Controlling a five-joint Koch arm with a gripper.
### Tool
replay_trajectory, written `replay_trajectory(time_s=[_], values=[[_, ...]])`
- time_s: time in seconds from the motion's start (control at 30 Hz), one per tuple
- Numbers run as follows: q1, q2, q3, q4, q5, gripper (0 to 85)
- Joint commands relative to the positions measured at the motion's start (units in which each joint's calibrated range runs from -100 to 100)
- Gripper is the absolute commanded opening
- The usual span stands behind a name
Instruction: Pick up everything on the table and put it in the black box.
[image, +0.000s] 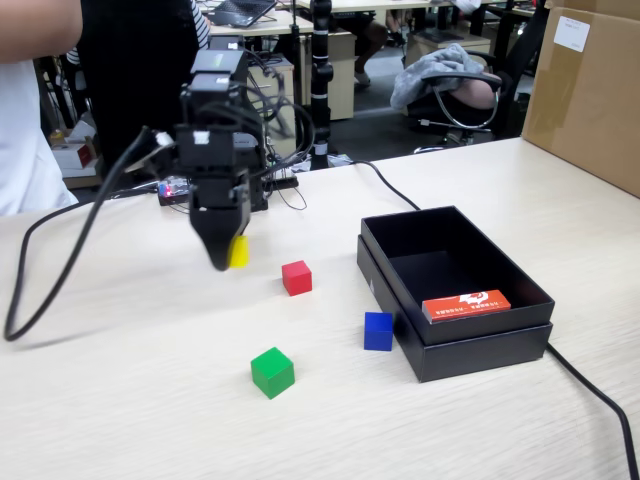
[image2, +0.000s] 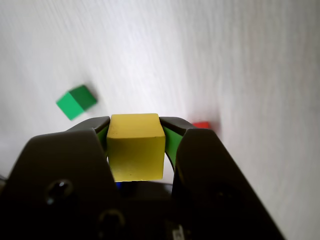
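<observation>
Tool (image2: 136, 131) clamped on yellow cube (image2: 136, 145), lifted clear of desk (image: 140, 400); black box (image: 455, 262) well off to its right in fixed view, red cube standing between.

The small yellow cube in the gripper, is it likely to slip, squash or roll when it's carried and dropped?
The small solid yellow cube probably stays put: the gripper presses two flat opposite faces. It looks rigid, its edges sharp and undented under the squeeze. Released over the shallow matte black cardboard box, it would likely settle on a face rather than roll.
</observation>
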Motion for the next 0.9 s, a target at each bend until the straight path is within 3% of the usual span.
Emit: replay_trajectory(time_s=[0.0,0.17,0.37,0.47,0.53,0.87], values=[[4.40,-12.30,-0.98,0.54,-1.22,0.9],[11.97,-19.30,-3.70,0.62,-0.68,1.1],[17.83,-14.94,-1.16,2.35,-0.68,1.1],[19.58,-6.79,4.10,2.52,-0.68,1.1],[21.44,10.30,19.06,2.52,-1.37,1.1],[22.56,41.97,34.56,2.52,-1.66,1.2]])
